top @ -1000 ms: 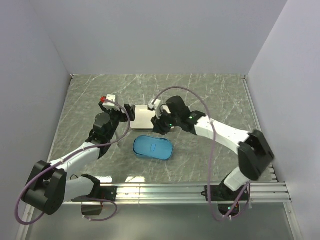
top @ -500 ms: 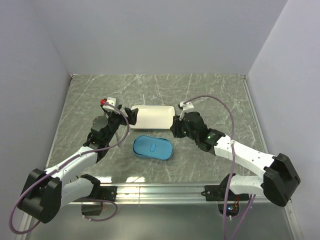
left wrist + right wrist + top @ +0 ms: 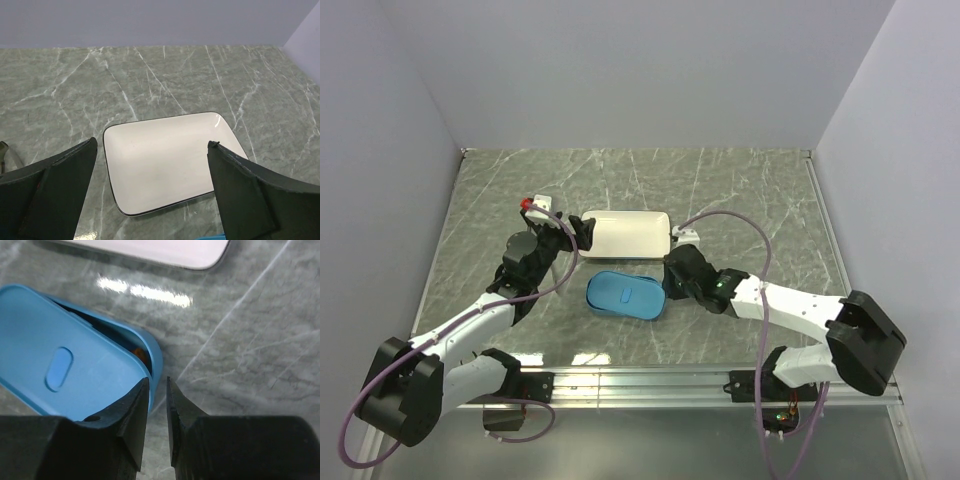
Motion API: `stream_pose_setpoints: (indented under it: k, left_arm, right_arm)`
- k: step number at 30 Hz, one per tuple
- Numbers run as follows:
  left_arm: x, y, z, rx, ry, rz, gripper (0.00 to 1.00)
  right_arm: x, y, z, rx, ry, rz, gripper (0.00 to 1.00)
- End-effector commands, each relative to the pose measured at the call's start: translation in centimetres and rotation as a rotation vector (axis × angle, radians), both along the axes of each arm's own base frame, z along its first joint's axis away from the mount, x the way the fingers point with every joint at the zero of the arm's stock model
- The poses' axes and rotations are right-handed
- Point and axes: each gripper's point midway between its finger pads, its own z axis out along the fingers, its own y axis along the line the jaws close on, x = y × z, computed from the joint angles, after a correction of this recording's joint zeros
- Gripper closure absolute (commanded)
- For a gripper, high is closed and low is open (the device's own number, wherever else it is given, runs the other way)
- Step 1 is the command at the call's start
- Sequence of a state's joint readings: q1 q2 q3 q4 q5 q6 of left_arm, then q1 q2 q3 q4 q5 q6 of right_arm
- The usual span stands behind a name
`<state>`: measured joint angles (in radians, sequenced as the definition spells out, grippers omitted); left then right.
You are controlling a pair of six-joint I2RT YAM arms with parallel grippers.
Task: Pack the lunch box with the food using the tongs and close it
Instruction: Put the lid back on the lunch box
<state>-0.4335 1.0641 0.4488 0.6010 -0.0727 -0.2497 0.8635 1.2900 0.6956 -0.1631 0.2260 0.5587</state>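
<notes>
The blue lunch box (image 3: 626, 295) lies in the middle of the table with its lid (image 3: 60, 365) resting askew on it. Through the gap under the lid an orange piece of food (image 3: 142, 355) shows. My right gripper (image 3: 158, 384) is low at the box's right end; its jaws stand a narrow gap apart, the left finger (image 3: 132, 410) over the lid's edge, nothing clearly clamped. My left gripper (image 3: 152, 142) hangs wide open and empty, just left of the white plate (image 3: 165, 155). A thin grey leg, apparently the tongs (image 3: 12, 157), shows at the left wrist view's edge.
The white plate (image 3: 626, 233) lies bare just beyond the box. Grey walls enclose the marble table on three sides. A metal rail (image 3: 700, 380) runs along the near edge by the arm bases.
My right arm drew back from over the plate and came down at the box's right end, its jaws narrowing. The left arm barely moved and stayed just left of the plate.
</notes>
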Motion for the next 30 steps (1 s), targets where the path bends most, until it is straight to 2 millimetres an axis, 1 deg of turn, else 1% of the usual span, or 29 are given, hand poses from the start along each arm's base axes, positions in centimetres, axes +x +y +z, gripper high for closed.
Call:
stream_pose_setpoints:
  k: [1,5,11,17,27,28,30]
  left_arm:
    - [0.0,0.0,1.0,-0.019,-0.029,0.005,0.02]
    - [0.0,0.1,1.0,-0.02,-0.034,0.011,0.02]
    - [0.0,0.2,0.9,-0.018,-0.031,0.017,0.02]
    - [0.0,0.4,0.9,-0.02,-0.034,0.023,0.02]
    - [0.0,0.5,0.8,-0.019,-0.033,0.031,0.02]
    - [0.0,0.5,0.9,-0.02,-0.035,0.031,0.02]
    - [0.0,0.5,0.9,-0.02,-0.035,0.03,0.02]
  right_arm:
    - [0.0,0.3,0.0,-0.009,0.02,-0.047,0.72]
    - [-0.6,0.2,-0.2,-0.027,0.038,-0.053,0.73]
    - [-1.3,0.4,0.2,-0.019,0.042,-0.052,0.73]
    - [-2.1,0.5,-0.4,-0.02,0.071,-0.045,0.73]
    - [-2.9,1.0,0.1,0.001,0.073,-0.03,0.73]
    - [-2.8,0.9,0.0,-0.002,0.071,-0.033,0.74]
    - [-2.8,0.9,-0.1,-0.009,0.07,-0.034,0.81]
